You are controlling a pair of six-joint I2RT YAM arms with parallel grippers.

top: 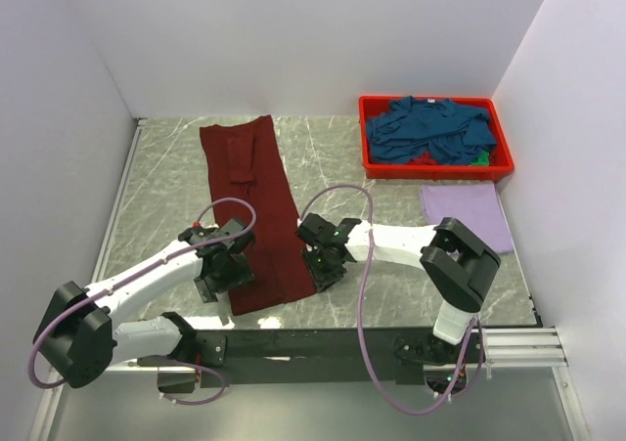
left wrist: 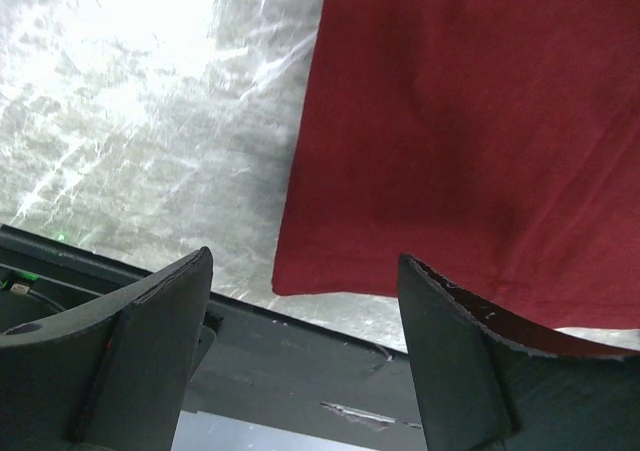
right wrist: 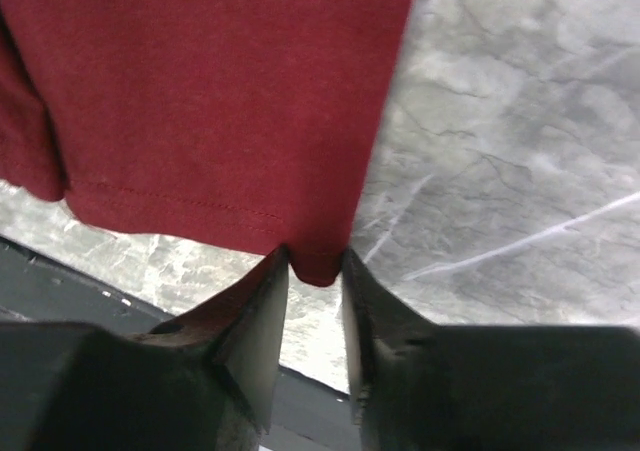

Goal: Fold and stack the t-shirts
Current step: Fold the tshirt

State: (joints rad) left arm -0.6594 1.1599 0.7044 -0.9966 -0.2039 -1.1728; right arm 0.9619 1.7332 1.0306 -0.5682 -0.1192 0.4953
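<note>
Right wrist | right gripper pinches hem corner of dark maroon cloth t-shirt | left gripper spread at other corner | looks light, limp: lift by corners

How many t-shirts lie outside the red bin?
2. The maroon t-shirt lies in a long strip at the centre; the lavender t-shirt lies beside the red bin. None seems hidden.

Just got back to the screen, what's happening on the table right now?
Both arms are at the near end of the maroon shirt, laid out as a long strip. The left gripper holds its jaws wide open at one corner; the right gripper has narrow jaws around the other corner. A lavender shirt lies flat at right; teal shirts sit in the red bin.
</note>
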